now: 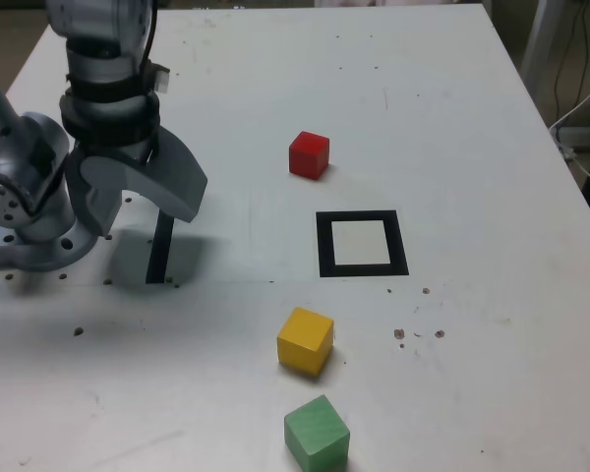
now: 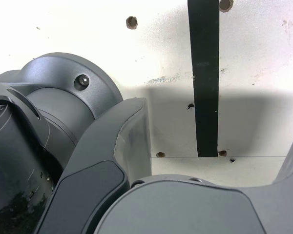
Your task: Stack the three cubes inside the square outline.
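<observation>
Exterior view: the square outline (image 1: pixel 362 243) lay flat at frame centre, slightly longer across the frame than down it, its sides nearly parallel to the desk (image 1: pixel 472 147) edges. The red cube (image 1: pixel 309 154) sat above it; the yellow cube (image 1: pixel 305 340) and green cube (image 1: pixel 317 433) sat below, each turned slightly askew, all three apart and unstacked. At left, the tool (image 1: pixel 138 211) hung with jaws spread wide, holding nothing, over a straight black strip (image 1: pixel 160 246). Nothing stood between cubes and outline. The green cube's lower edge nearly met the frame border. Wrist view: only the strip (image 2: pixel 204 78), small holes and the tool's grey body (image 2: pixel 112 161) showed; no cube appeared.
</observation>
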{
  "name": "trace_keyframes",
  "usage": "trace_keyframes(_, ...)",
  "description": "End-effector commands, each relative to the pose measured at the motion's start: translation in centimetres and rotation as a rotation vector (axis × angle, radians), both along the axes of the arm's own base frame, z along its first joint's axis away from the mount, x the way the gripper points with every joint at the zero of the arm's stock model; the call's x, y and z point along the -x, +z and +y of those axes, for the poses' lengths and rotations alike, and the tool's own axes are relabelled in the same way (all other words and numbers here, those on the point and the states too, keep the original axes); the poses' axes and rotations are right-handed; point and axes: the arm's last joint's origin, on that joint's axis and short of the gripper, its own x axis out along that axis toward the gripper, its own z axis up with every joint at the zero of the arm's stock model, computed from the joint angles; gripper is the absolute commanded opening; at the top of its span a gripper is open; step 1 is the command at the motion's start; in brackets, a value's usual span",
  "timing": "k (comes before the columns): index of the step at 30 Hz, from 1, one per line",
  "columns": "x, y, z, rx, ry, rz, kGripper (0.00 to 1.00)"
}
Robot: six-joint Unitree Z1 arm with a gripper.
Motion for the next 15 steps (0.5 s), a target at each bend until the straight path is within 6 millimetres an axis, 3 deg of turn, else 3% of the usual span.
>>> trace_keyframes(1, -0.05, 0.07, -0.02, 0.001, 0.001, -0.005, 0.99)
trace_keyframes(15, -0.16, 0.07, 0.03, -0.012, 0.000, 0.002, 0.99)
